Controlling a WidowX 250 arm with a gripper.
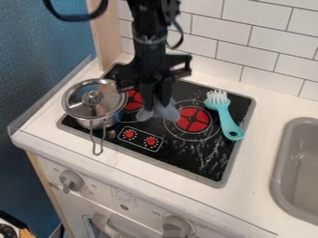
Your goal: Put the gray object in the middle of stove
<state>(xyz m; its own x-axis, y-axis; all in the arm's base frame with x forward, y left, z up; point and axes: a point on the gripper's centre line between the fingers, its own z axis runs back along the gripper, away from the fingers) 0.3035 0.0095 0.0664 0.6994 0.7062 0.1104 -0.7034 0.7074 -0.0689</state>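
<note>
Gray round plastic knob (177,226), nearest the camera, sits on the white front of the toy kitchen, below the front edge of the black glass-like stove (183,155). Above the stove hangs the black two-finger gripper (155,98), its fingers closed on a soft-looking, bluish gray object (148,114) that spreads out beneath the tips. The object is near the stove's middle, between the two red burners, a touch toward the back edge; whether it touches the surface, I cannot tell. A silver metal pot with a lid (93,98) overlaps the stove's left edge, and a turquoise brush with white bristles (227,122) lies by the right edge, toward the back corner. Placing looks to be the step in hand: next, center it slightly toward the front edge, lower if needed, and let go.
</note>
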